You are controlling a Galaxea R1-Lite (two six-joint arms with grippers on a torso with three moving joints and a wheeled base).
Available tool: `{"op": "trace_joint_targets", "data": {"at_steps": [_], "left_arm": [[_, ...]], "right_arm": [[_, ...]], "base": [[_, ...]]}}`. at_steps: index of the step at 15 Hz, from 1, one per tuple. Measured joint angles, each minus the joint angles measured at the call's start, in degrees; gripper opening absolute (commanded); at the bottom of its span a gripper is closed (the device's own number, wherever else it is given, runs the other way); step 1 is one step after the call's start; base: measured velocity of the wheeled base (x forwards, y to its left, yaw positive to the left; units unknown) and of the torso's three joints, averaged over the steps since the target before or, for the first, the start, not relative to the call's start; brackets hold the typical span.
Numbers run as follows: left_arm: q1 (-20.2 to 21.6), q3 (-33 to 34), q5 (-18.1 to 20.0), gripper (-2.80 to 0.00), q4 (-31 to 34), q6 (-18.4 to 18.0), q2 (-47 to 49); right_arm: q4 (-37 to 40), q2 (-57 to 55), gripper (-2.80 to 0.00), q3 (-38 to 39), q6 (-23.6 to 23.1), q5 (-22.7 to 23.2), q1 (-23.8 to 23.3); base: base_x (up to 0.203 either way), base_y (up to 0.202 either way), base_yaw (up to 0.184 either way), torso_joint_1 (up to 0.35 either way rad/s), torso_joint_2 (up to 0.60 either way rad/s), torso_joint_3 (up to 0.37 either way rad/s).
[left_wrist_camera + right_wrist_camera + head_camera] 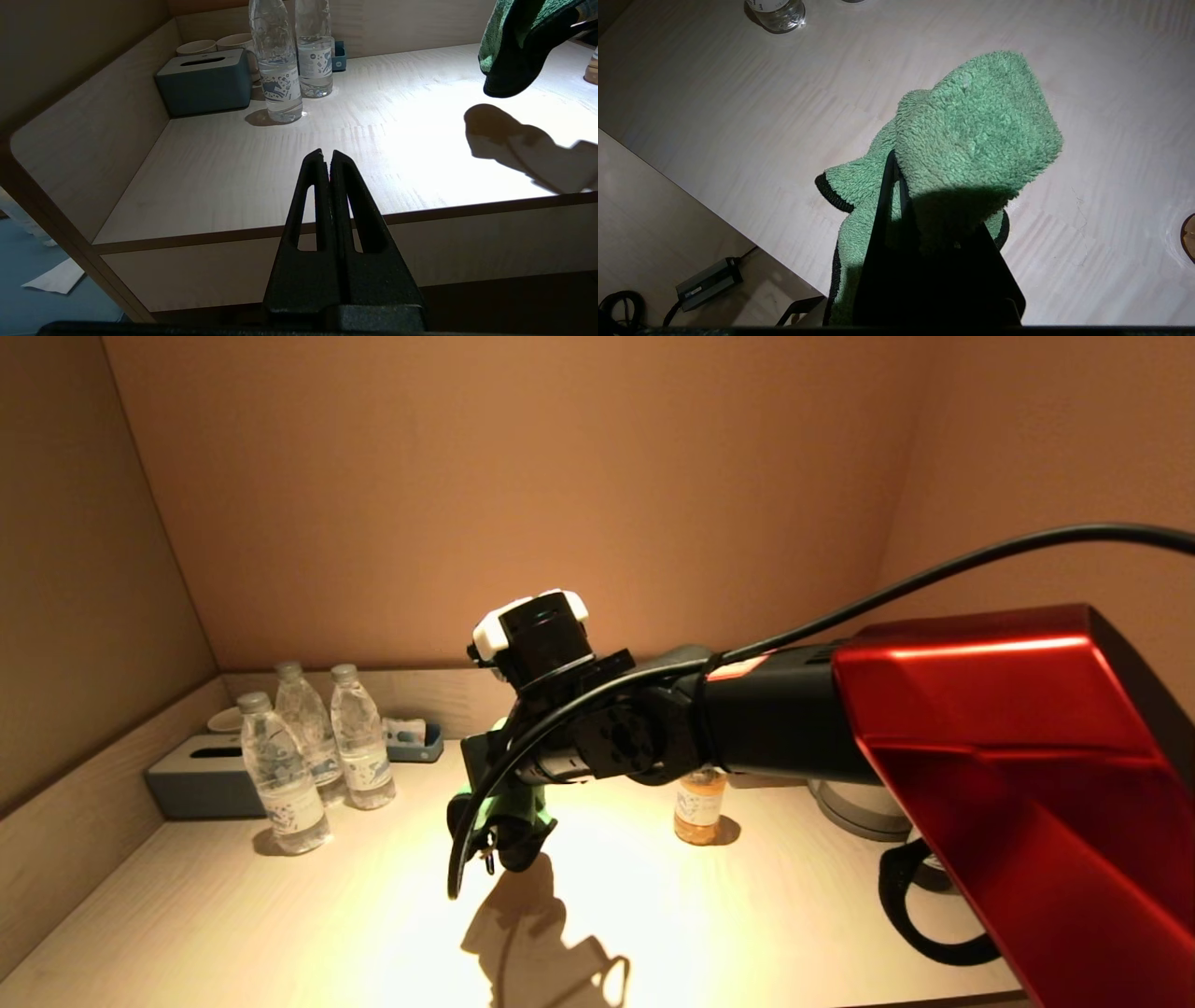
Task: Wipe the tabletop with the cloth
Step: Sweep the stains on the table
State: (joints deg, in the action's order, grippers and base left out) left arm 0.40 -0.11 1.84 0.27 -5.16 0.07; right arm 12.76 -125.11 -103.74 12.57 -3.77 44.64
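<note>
Above the tabletop (280, 933), the right gripper (896, 186) is clamped on a green terry cloth (971, 135), which drapes over and past its fingers. In the left wrist view the cloth (514, 42) hangs clear of the wood, its shadow cast on the surface beneath; judged from this, the wiping surface lies straight below the gripper and contact calls for a descent. The left gripper (327, 161), fingers pressed together and empty, sits outside the table's front edge, well apart from the cloth. Water bottles (308, 756), a tissue box (201, 784), and a small amber bottle (700, 807) stand toward the rear.
</note>
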Motion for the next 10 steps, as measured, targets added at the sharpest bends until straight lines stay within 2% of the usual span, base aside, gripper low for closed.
{"op": "trace_joint_targets", "data": {"at_steps": [10], "left_arm": [[0.0, 0.01, 0.0, -2.8, 0.0, -0.01, 0.0]], "right_arm": [[-0.01, -2.25, -2.8, -1.74, 0.11, 0.0, 0.94]], "base": [[0.0, 0.0, 0.0, 0.0, 0.0, 0.0]]}}
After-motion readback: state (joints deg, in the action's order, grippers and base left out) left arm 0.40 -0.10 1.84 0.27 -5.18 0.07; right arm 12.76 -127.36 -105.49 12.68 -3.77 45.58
